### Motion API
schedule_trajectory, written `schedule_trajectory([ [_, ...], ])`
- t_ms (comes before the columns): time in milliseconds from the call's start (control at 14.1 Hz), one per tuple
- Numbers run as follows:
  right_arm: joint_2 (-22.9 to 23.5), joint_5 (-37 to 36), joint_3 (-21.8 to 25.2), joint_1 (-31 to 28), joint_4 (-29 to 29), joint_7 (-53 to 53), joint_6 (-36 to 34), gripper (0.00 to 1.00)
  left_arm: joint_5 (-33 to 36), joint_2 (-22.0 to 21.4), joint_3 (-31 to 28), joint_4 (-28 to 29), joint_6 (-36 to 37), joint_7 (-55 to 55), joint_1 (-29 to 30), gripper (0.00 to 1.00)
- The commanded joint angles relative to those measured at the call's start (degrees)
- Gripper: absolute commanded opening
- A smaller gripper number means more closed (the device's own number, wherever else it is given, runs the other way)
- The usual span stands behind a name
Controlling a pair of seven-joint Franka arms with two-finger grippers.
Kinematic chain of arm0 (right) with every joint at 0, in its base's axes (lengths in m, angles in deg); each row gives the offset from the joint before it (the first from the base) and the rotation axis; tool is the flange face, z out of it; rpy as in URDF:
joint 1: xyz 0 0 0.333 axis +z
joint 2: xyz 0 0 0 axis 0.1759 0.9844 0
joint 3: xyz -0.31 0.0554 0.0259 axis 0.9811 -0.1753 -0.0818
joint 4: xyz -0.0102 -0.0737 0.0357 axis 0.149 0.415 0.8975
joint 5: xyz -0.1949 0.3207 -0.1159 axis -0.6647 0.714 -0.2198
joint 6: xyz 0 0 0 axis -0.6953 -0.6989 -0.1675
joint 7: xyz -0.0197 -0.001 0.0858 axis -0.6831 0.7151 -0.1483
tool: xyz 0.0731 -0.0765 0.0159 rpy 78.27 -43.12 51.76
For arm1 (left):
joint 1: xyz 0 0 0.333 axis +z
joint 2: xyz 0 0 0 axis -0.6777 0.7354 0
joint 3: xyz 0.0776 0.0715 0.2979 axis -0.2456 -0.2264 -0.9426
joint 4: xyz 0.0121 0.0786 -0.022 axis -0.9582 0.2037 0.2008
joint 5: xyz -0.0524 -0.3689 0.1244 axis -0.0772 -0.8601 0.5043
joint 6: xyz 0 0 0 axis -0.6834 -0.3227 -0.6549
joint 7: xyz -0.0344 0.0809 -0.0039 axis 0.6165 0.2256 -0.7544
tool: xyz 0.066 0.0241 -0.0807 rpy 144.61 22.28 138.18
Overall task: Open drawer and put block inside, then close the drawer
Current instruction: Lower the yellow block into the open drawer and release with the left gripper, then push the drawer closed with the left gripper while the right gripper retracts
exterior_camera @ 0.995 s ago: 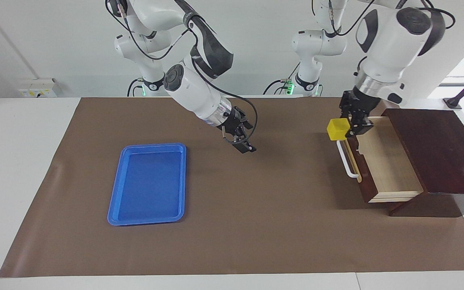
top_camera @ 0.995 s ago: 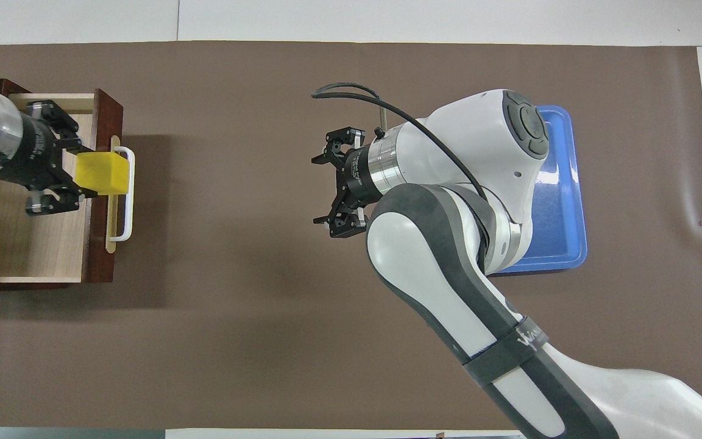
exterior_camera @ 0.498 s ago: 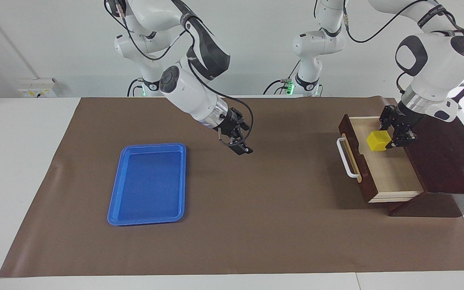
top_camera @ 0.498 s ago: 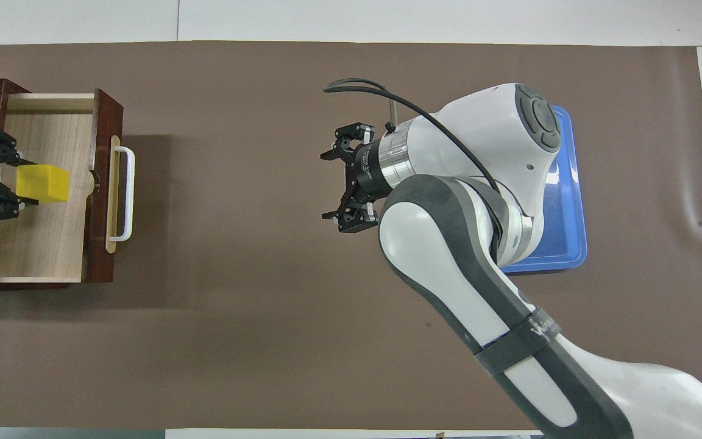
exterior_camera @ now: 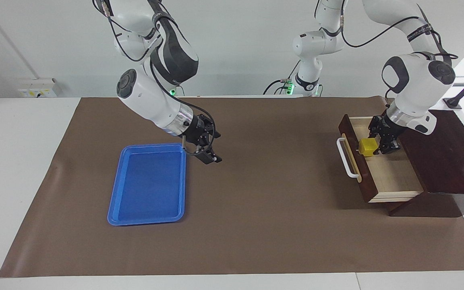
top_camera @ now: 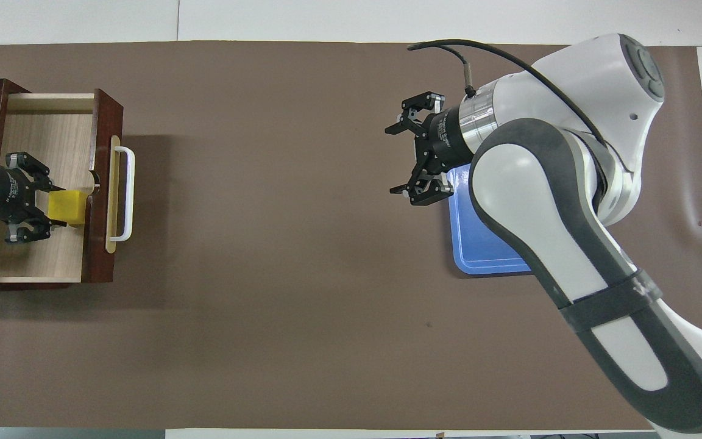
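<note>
Brown mat [exterior_camera: 256,225] over white table [exterior_camera: 18,161], white wall. Left gripper [exterior_camera: 382,141] clamps block [exterior_camera: 367,146] in open drawer [exterior_camera: 389,177]; right gripper [exterior_camera: 208,151] wide, by blue tray [exterior_camera: 147,185].

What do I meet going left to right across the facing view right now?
Blue tray → right gripper, open → drawer's white handle → yellow block → left gripper holding it over the open drawer.

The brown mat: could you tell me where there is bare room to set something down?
Bare: the wide stretch of the brown mat between the blue tray and the drawer. Crowded: inside the drawer, where the left gripper holds the block.
</note>
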Motion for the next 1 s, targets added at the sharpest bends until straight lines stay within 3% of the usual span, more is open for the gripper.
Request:
schedule_trajectory([
  [0, -0.2, -3.7, -0.47, -2.94, -2.25, 7.23, -5.43, 1.0, 0.24, -2.26, 0.5, 0.93, -0.57, 2.18, 0.87, 1.0],
  [213, -0.29, -9.15, -0.64, -5.84, -4.88, 17.25, -12.21, 1.0, 0.16, 1.16, 1.11, -11.44, 9.86, 0.52, -1.23, 1.0],
  [355, -1.16, -11.79, -0.56, -7.43, -5.59, 25.93, -16.25, 1.0, 0.59, 3.1, 1.02, -15.08, 11.3, -6.05, -8.23, 1.0],
  [569, -3.53, -17.84, -0.56, -9.18, -5.33, 41.13, -21.0, 1.0, 6.12, 2.85, 1.02, -8.87, 8.24, -9.67, -14.15, 1.0],
  [711, -5.29, -21.8, -0.56, -10.85, -4.8, 52.3, -23.03, 1.0, 6.31, 2.23, 1.02, -5.08, 4.47, -11.17, -13.37, 1.0],
  [924, -7.31, -26.64, -0.56, -13.75, -4.28, 69.26, -24.53, 1.0, 7.28, 2.23, 0.94, -4.01, 1.55, -10.56, -9.95, 1.0],
])
